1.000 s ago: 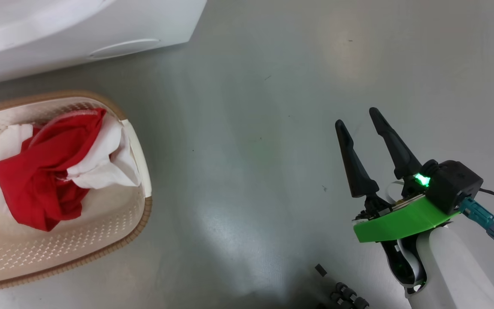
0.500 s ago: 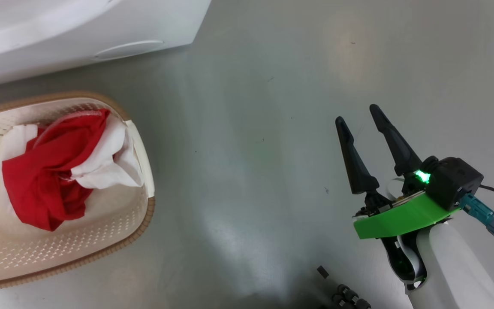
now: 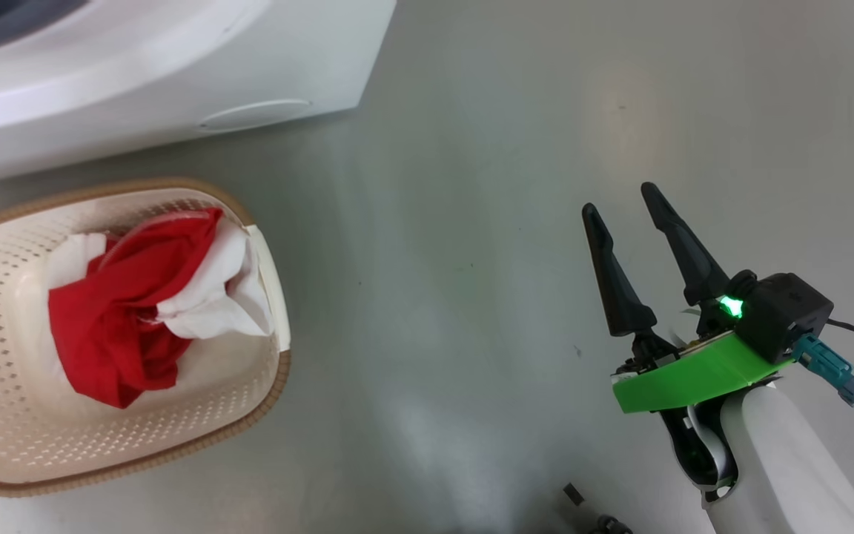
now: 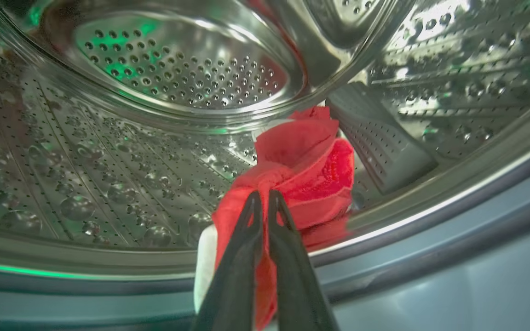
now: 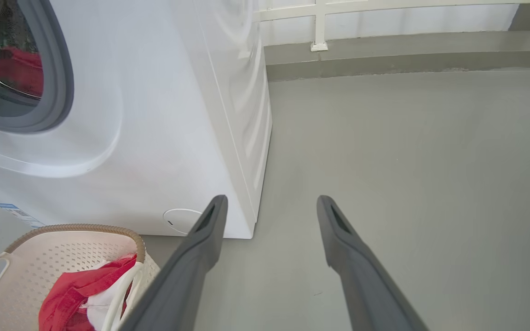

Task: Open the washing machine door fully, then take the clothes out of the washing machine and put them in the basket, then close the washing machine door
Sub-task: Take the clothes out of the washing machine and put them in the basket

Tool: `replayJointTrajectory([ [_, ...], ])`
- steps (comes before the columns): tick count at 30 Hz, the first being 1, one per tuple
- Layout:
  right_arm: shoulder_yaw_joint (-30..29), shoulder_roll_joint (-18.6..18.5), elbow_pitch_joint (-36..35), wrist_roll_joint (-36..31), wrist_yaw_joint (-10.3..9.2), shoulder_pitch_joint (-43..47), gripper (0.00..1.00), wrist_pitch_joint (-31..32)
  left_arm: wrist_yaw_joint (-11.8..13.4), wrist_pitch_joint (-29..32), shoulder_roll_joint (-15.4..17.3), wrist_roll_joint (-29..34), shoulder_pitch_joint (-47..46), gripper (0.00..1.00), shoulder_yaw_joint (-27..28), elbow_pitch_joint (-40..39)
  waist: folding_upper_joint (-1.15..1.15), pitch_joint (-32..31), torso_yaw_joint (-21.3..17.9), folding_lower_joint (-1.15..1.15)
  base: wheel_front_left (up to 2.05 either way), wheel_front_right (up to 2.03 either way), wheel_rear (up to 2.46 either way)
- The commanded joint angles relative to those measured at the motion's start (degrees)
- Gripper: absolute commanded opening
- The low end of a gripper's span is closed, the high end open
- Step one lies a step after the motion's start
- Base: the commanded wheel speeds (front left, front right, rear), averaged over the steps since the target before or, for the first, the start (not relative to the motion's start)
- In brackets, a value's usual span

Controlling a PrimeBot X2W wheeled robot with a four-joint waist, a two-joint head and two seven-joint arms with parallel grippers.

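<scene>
Item one: a red garment (image 4: 306, 156) lies bunched on the lower wall of the perforated steel drum (image 4: 182, 78), close to the front lip. The left gripper (image 4: 264, 195) reaches into the drum, and its jaws are clenched on a fold of this garment, fingers pressed almost together with red cloth on both sides. A white patch of the fabric shows just below and beside the fingers.

Item two: red-and-white clothes (image 3: 116, 319) sit heaped inside the basket (image 3: 212, 400), resting against its far wall, a white panel draped toward one end. The basket stands on the floor (image 3: 471, 222) just in front of the washing machine (image 3: 175, 67), near its small round flap (image 3: 253, 115).

Item three: in the right wrist view the grey gasket (image 5: 60, 87) rings the opening, with red fabric visible within. A blue label (image 5: 14, 212) sits low on the front panel.

Item four: the right gripper (image 3: 620, 202) hangs over bare floor, well apart from basket and machine. Its jaws are released, spread wide, holding nothing.
</scene>
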Motion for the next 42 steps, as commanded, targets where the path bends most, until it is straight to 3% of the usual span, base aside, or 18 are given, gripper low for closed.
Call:
replayJointTrajectory([
  [1,0.75,-0.4,-1.0,-0.97,0.35,1.81,1.0,-0.36,0.25,-0.72,2.38,-0.45,-0.94,0.0,1.46,-1.04,0.0,-1.02,0.68,0.0,0.0,0.0,0.0],
  [6,0.54,-0.4,-0.66,-1.76,0.35,2.75,1.0,-0.36,1.33,-4.4,-0.49,-3.53,1.68,0.0,3.07,-2.22,0.0,-3.56,1.6,0.0,0.0,0.0,0.0],
  [14,0.44,-0.4,0.08,-3.68,0.35,4.75,1.0,-0.36,3.69,-9.53,-5.2,-10.73,12.22,0.0,7.58,-11.1,0.0,-8.53,3.5,0.0,0.0,0.0,0.0],
  [21,0.27,-0.4,0.97,-5.36,0.35,6.33,1.0,-0.36,8.05,-9.26,-7.73,-13.81,25.98,0.0,9.51,-27.51,0.0,-12.42,5.2,0.0,0.0,0.0,0.0],
  [32,-0.42,-0.4,2.18,-7.77,0.35,8.97,1.0,-0.36,17.32,-6.53,-10.79,-14.92,50.08,0.0,11.1,-57.47,0.0,-18.24,8.02,0.0,0.0,0.0,0.0],
  [42,-0.77,-0.4,3.03,-8.86,0.35,11.17,1.0,-0.36,21.18,-6.87,-13.13,-14.15,61.12,0.0,9.86,-69.55,0.0,-24.62,9.13,0.0,0.0,0.0,0.0],
])
